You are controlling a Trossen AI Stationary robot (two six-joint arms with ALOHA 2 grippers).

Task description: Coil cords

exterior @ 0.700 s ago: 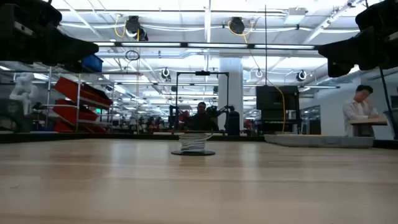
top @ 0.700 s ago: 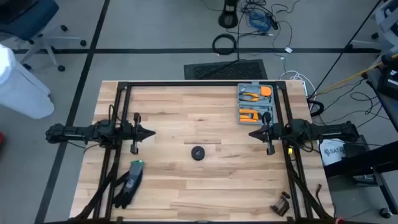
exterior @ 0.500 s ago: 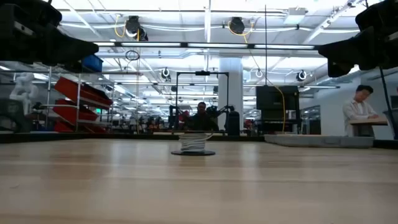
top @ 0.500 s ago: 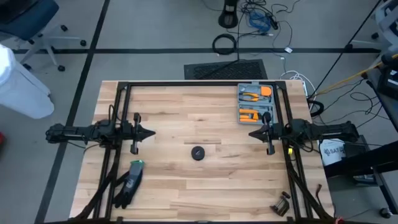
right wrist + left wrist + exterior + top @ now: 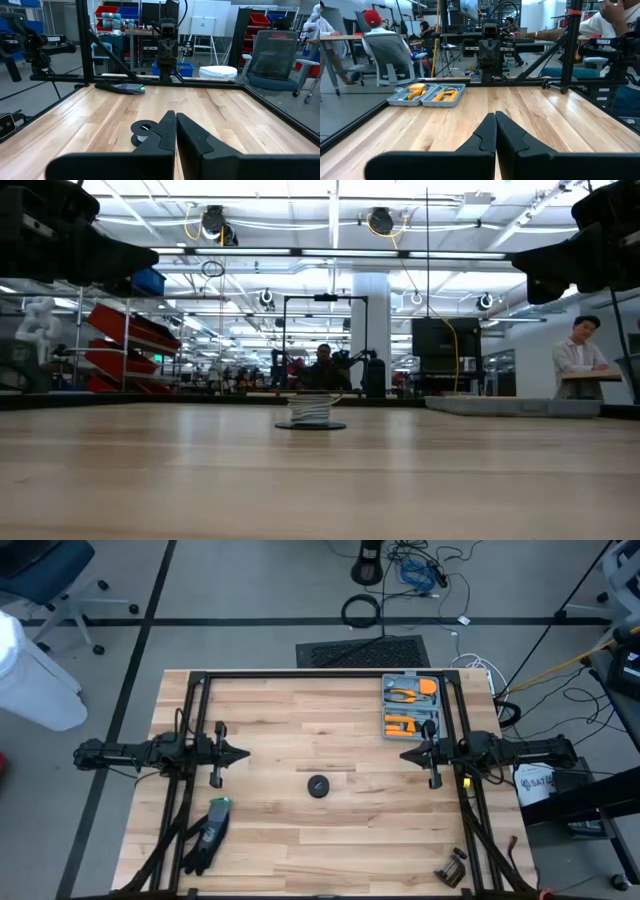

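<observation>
The cords show as one small round dark-and-white bundle (image 5: 318, 786) resting flat on the wooden table near its middle; in the low view the wound bundle (image 5: 315, 412) stands on a dark base, and it shows in the right wrist view (image 5: 143, 131) too. My left gripper (image 5: 247, 753) hovers shut at the table's left, pointing level toward the right. My right gripper (image 5: 402, 754) hovers shut at the table's right, pointing level toward the left. Both are above the table and well apart from the bundle. Each wrist view shows its own fingers closed together (image 5: 495, 119) (image 5: 175, 118).
A grey tool tray (image 5: 412, 706) with orange tools lies at the far right. A dark glove (image 5: 209, 833) lies at the near left. A small dark object (image 5: 453, 868) sits at the near right corner. A black frame (image 5: 320, 676) edges the table. A person (image 5: 578, 362) stands beyond.
</observation>
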